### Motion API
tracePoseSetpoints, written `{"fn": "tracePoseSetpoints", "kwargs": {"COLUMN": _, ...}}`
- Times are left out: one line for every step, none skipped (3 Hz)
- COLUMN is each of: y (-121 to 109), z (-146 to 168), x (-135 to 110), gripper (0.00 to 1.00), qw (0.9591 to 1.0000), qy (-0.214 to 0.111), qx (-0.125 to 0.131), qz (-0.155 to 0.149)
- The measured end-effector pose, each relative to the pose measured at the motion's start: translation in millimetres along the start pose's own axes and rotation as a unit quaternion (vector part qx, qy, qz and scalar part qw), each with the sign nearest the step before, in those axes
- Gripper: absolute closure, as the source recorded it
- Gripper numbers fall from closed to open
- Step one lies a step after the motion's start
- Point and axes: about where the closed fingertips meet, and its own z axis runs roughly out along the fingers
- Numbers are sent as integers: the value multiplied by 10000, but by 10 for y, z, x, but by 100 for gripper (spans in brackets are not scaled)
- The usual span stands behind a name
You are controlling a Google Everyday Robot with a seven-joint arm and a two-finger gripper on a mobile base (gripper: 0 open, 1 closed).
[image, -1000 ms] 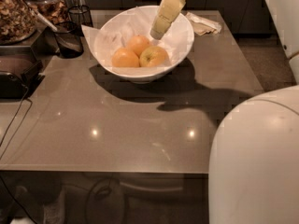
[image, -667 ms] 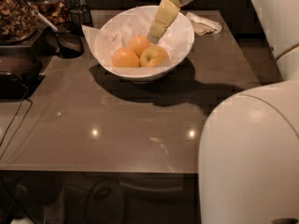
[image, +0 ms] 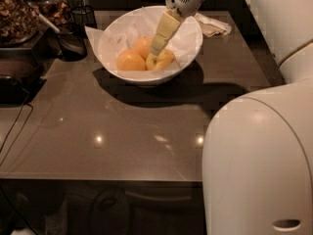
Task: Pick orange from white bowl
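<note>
The white bowl (image: 188, 50), lined with crinkled white paper, stands at the back middle of the grey table. Three fruits lie in it: an orange (image: 130, 61) at the front left, a second orange (image: 142, 45) behind it, and a yellowish apple (image: 164, 60) to the right. My gripper (image: 156, 49) reaches down from the top into the bowl. Its cream tip is right over the fruits, between the rear orange and the apple, touching or nearly touching them.
A small dark basket (image: 72, 42) stands left of the bowl, with jars of nuts (image: 17, 13) behind it. A dark appliance (image: 14, 80) with a cable is at the left edge. A crumpled napkin (image: 213, 26) lies behind the bowl on the right. My white body (image: 254, 165) fills the lower right.
My gripper has moved down and to the left, deeper into the bowl, until its tip is at the fruits. My white body has shifted in the lower right. The fruits have not moved.
</note>
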Motion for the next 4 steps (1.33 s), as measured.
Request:
{"fn": "tracePoseSetpoints", "kwargs": {"y": 23, "z": 148, "x": 46, "gripper": 22, "qw": 9998, "qy": 62, "qx": -164, "qz": 134}}
{"fn": "tracePoseSetpoints", "kwargs": {"y": 22, "z": 265, "x": 60, "gripper": 22, "qw": 9992, "qy": 110, "qx": -293, "qz": 243}}
{"fn": "tracePoseSetpoints", "kwargs": {"y": -13, "z": 336, "x": 58, "gripper": 22, "qw": 9988, "qy": 132, "qx": -355, "qz": 314}}
{"fn": "tracePoseSetpoints", "kwargs": {"y": -51, "z": 408, "x": 28, "gripper": 22, "qw": 9986, "qy": 156, "qx": -394, "qz": 325}}
